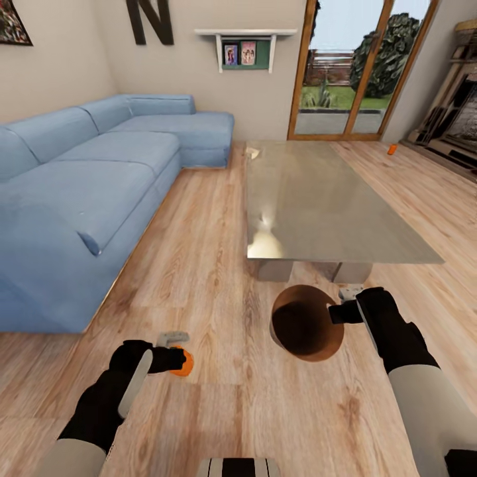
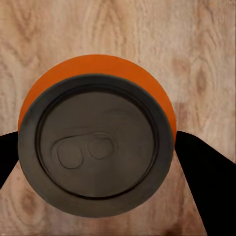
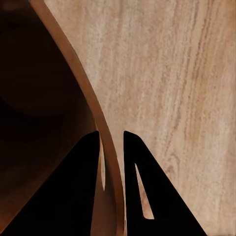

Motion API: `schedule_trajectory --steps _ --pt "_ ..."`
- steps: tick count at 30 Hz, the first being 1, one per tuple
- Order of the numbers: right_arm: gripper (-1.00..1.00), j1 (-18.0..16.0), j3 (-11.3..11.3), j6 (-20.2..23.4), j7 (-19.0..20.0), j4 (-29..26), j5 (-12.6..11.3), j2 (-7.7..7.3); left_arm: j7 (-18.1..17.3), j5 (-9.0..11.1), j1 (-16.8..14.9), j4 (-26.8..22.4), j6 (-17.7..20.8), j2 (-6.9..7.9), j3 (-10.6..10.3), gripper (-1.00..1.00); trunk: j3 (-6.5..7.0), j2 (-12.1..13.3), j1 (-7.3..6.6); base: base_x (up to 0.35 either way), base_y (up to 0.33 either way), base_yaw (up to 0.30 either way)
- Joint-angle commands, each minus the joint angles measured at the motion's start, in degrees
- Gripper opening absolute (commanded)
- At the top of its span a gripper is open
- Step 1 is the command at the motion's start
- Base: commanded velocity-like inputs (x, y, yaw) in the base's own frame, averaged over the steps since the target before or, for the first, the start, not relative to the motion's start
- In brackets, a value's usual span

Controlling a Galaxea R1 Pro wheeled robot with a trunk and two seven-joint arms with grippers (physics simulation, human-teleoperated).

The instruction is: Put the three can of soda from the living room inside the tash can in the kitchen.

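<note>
Two hands at work: the left hand [image 1: 173, 356] grips an orange soda can [image 1: 185, 363] above the floor [image 1: 218, 218], while the right hand [image 1: 344, 306] pinches the trash can [image 1: 306, 324] rim. A second orange can [image 1: 392, 150] sits on the floor beyond the tabletop's [image 1: 318, 199] far right corner. Releasing the held can short of the bin would likely send it rolling away.

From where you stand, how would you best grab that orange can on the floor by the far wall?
Probably round its curved side, from above or the open floor side. The can looks like a small upright cylinder standing alone on the floor, though it is too distant for detail.
</note>
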Motion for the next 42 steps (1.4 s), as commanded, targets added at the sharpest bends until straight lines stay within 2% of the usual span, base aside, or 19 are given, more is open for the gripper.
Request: schedule_trajectory --steps 1,2,7,11,14,17,20,21,22,24,26,28,30,33,34,35,37,38,42 --pt "-1.0 0.01 -0.02 0.13 0.16 0.08 -1.12 0.02 -0.22 -0.17 0.01 -1.24 1.13 0.02 0.0 -1.0 0.23 0.02 -0.02 0.0 0.0 0.0" --pt "-1.0 0.06 -0.02 0.13 0.16 0.24 -1.12 0.01 -0.73 -0.2 0.01 -3.47 2.64 0.04 0.0 -1.0 0.45 0.03 -0.05 0.0 0.0 0.0" --pt "-1.0 0.36 -0.04 0.13 0.29 0.89 -1.19 -0.02 -2.02 -0.37 -0.02 -8.59 2.7 0.09 0.06 -1.0 1.56 0.1 -0.18 0.0 0.0 0.0" --pt "-1.0 0.65 -0.13 0.13 1.44 1.27 -1.23 -0.16 -2.87 1.54 -0.09 -9.46 2.7 0.21 -0.01 -1.0 2.45 0.15 -0.28 0.0 0.0 0.0" --pt "-1.0 0.73 -0.17 0.13 4.28 2.38 -1.22 -0.37 -3.28 6.0 -0.23 -9.94 2.7 1.09 -0.16 -1.0 3.11 0.19 -0.36 0.0 0.0 0.0" --pt "-1.0 0.75 -0.18 0.13 5.05 3.21 -1.22 -0.31 -3.5 8.76 -0.31 -10.34 2.7 1.81 -0.22 -1.0 3.78 0.23 -0.43 0.0 0.0 0.0" --pt "-1.0 0.75 -0.14 0.13 5.38 4.26 -1.22 -0.2 -3.68 12.05 -0.46 -11.12 2.7 3.26 -0.3 -1.0 4.44 0.27 -0.51 0.0 0.0 0.0" --pt "-1.0 0.75 -0.08 0.13 5.49 4.84 -1.22 -0.1 -3.77 15.64 -0.61 -12.11 2.7 4.89 -0.32 -1.0 4.66 0.28 -0.54 0.0 0.0 0.0" --pt "-1.0 0.76 -0.05 0.13 5.52 4.98 -1.21 -0.05 -3.79 17.01 -0.65 -12.47 2.7 5.54 -0.33 -1.0 4.88 0.3 -0.56 0.0 0.0 0.0" --pt "-1.0 0.76 0.07 0.13 5.57 5.31 -1.21 0.1 -3.84 22.87 -0.72 -13.66 2.7 8.54 -0.34 -1.0 5.33 0.32 -0.61 0.0 0.0 0.0" --pt "-1.0 0.76 0.1 0.13 5.59 5.49 -1.21 0.15 -3.85 25.68 -0.81 -13.99 2.7 9.94 -0.36 -1.0 5.77 0.35 -0.67 0.0 0.0 0.0" --pt "-1.0 0.76 0.19 0.13 5.6 6.63 -1.21 0.2 -3.86 30.48 -1.69 -14.29 2.7 12.3 -0.4 -1.0 6.21 0.38 -0.72 0.0 0.0 0.0" --pt "-1.0 0.76 0.24 0.13 5.61 7.48 -1.21 0.26 -3.86 33.42 -2.4 -14.4 2.7 13.59 -0.42 -1.0 6.66 0.4 -0.77 0.0 0.0 0.0" --pt "-1.0 0.76 0.51 0.13 5.61 8.7 -1.21 0.5 -3.87 37.81 -3.05 -14.52 2.7 14.67 -0.48 -1.0 7.32 0.44 -0.85 0.0 0.0 0.0" --pt "-1.0 0.76 0.54 0.13 5.61 8.96 -1.21 0.54 -3.87 38.65 -3.12 -14.55 2.7 14.77 -0.51 -1.0 7.54 0.46 -0.87 0.0 0.0 0.0" --pt "-1.0 0.76 0.62 0.13 5.61 9.7 -1.21 0.61 -3.91 41.23 -3.48 -14.74 2.7 14.98 -0.82 -1.0 7.76 0.47 -0.9 0.0 0.0 0.0" --pt "-1.0 0.76 0.7 0.13 5.61 10.32 -1.21 0.64 -3.93 43.95 -4.58 -14.91 2.7 15.09 -2.47 -1.0 8.21 0.5 -0.95 0.0 0.0 0.0" --pt "-1.0 0.76 0.77 0.13 5.61 10.84 -1.21 0.67 -3.94 45.77 -5.39 -14.94 2.7 15.11 -4.37 -1.0 8.43 0.51 -0.98 0.0 0.0 0.0" --pt "-1.0 0.7 0.99 0.13 5.61 13.21 -1.16 1.69 -3.95 49.23 -8.05 -14.98 2.7 14.63 -10.23 -1.0 9.31 0.57 -1.08 0.0 0.0 0.0"
